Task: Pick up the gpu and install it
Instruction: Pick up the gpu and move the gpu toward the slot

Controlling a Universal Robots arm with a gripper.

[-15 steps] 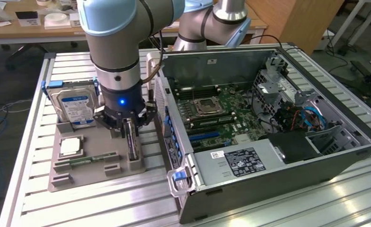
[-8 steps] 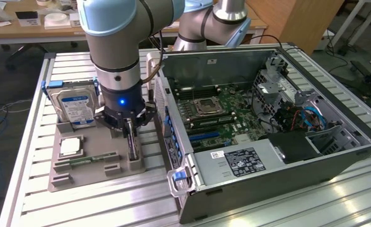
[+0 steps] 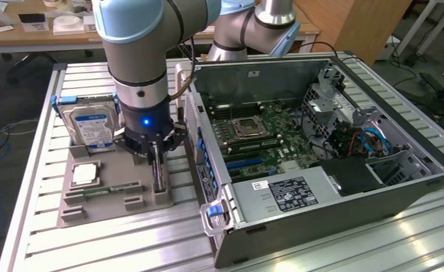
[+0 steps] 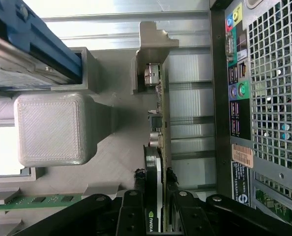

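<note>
my gripper [image 4: 155, 173] clamped the gpu [image 4: 161, 113], held on edge by its holder [image 4: 151, 39] near the case [image 3: 320, 218], leaving both faces free to pinch.

Green-black gpu [image 4: 155, 162]; silver hard drive [image 3: 90, 127], blue label.

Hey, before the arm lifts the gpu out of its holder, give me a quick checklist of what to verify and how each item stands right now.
1. Claw lined up on the gpu: ok, the card's edge sits inside it.
2. Grip firm: cannot tell.
3. gpu upright in its holder: ok.
4. Case open, motherboard exposed: ok.
5. Target slot free: cannot tell.
</note>
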